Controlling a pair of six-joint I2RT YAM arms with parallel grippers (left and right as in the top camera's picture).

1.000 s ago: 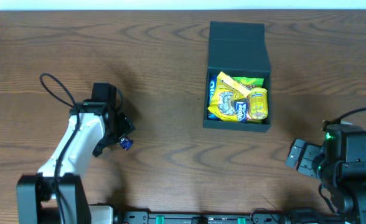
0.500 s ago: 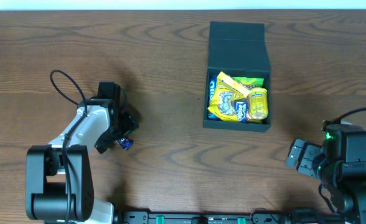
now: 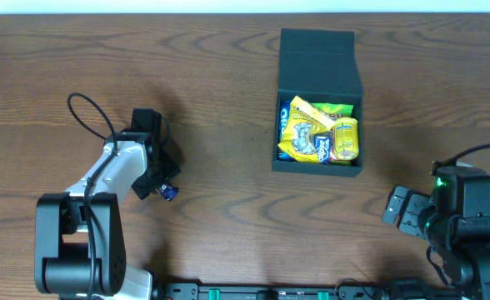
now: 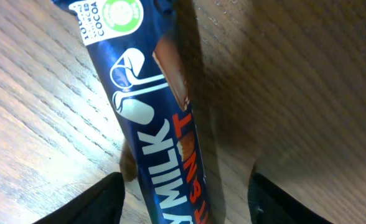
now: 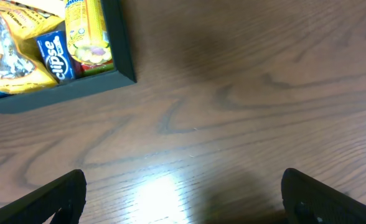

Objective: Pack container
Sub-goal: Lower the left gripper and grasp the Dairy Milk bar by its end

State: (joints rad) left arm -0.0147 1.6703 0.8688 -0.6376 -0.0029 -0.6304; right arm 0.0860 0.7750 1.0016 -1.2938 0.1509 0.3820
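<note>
My left wrist camera shows what overhead hides: the left gripper (image 4: 186, 199) is spread either side of a blue milk-chocolate bar (image 4: 147, 118), not clamping it. The right gripper (image 5: 183, 199) gapes wide. On the dark wood-grain table (image 3: 228, 100), the container (image 3: 316, 168) sits right of centre, matte teal, lid flapped back, holding yellow and blue snack packets (image 3: 316, 133).

Dark wood-grain table (image 3: 228, 208); soft light glare (image 5: 155, 193) on surface.

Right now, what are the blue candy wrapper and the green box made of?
The candy wrapper looks like glossy plastic film: it shines and creases. The box seems to be stiff matte cardboard, judging by its flat dull walls and folded lid.
</note>
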